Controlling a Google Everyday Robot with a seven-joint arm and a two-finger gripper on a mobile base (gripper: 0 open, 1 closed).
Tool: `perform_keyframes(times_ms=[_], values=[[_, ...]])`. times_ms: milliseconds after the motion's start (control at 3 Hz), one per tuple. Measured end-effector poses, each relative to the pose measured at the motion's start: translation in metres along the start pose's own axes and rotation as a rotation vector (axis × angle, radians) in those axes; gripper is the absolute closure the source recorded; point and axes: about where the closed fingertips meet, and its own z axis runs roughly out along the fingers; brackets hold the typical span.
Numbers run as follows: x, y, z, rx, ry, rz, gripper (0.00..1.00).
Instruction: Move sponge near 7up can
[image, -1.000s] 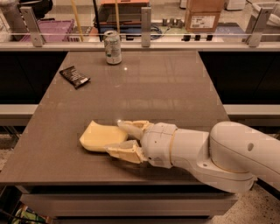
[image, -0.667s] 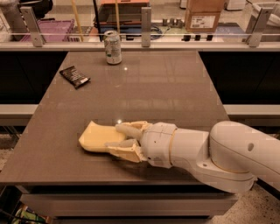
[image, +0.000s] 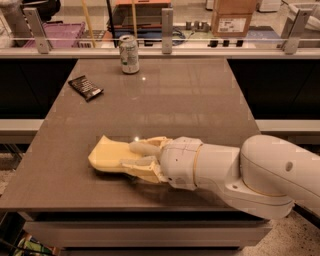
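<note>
The pale yellow sponge (image: 106, 155) lies flat near the front left of the brown table (image: 190, 100). My gripper (image: 136, 155) reaches in from the right at table height, and its two cream fingers (image: 144, 147) close on the sponge's right end. The 7up can (image: 129, 54) stands upright at the table's far edge, left of centre, far from the sponge and the gripper. The sponge's right end is partly hidden by the fingers.
A small black snack packet (image: 85, 87) lies at the far left of the table. A glass rail with metal posts (image: 167, 25) runs along the far edge behind the can. My white arm (image: 250, 170) covers the front right of the table.
The two fingers have drawn closer together on the sponge's right end. The sponge has shifted a little to the left. The can and packet have not moved.
</note>
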Motion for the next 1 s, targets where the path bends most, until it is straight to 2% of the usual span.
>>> perform_keyframes(times_ms=[667, 1000], values=[[-0.034, -0.02, -0.014, 0.031, 0.04, -0.064, 1.0], [-0.054, -0.047, -0.02, 0.054, 0.081, -0.092, 1.0]])
